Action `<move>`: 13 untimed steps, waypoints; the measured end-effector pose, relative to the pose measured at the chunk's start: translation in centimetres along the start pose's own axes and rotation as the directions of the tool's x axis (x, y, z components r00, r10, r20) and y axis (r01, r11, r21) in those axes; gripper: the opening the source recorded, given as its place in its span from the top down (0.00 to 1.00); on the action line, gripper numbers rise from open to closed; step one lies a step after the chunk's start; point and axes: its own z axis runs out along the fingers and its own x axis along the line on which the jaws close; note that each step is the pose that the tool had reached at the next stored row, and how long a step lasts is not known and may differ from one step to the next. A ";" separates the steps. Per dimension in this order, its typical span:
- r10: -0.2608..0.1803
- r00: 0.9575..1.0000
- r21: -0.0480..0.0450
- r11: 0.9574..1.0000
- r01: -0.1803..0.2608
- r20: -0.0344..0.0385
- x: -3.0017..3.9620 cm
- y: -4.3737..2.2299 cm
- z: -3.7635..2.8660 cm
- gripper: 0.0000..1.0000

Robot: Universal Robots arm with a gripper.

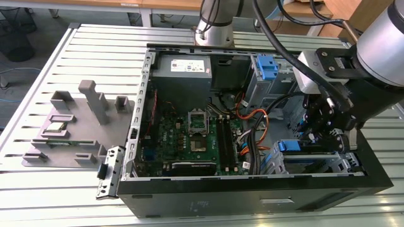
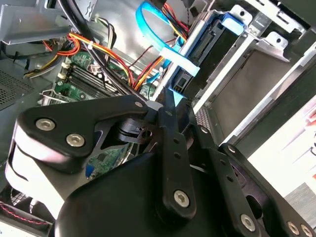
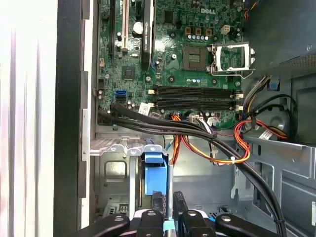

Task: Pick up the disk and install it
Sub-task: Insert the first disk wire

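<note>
Gripper (image 2: 170,111) pinched on the disk (image 1: 307,160) at its stiff blue rail, over the drive bay (image 1: 351,164) at case's 4 o'clock; rigid, weighty, shock-sensitive.

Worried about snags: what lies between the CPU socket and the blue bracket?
In the first wrist view: memory slots, then black and orange cables.

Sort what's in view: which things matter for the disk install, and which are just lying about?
Job: flat silver disk in blue plastic rails; black claw; metal drive bay.
Lying about: grey plastic fixture block; loose metal bracket; grey power-supply box.
</note>
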 end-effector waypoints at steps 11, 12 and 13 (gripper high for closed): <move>0.000 1.000 -0.001 1.000 0.000 0.000 0.00 -2.04 0.02 0.77; 0.000 1.000 -0.001 1.000 0.000 0.000 0.00 -2.27 0.03 0.77; 0.000 1.000 -0.001 1.000 0.000 0.000 0.00 -2.52 0.04 0.77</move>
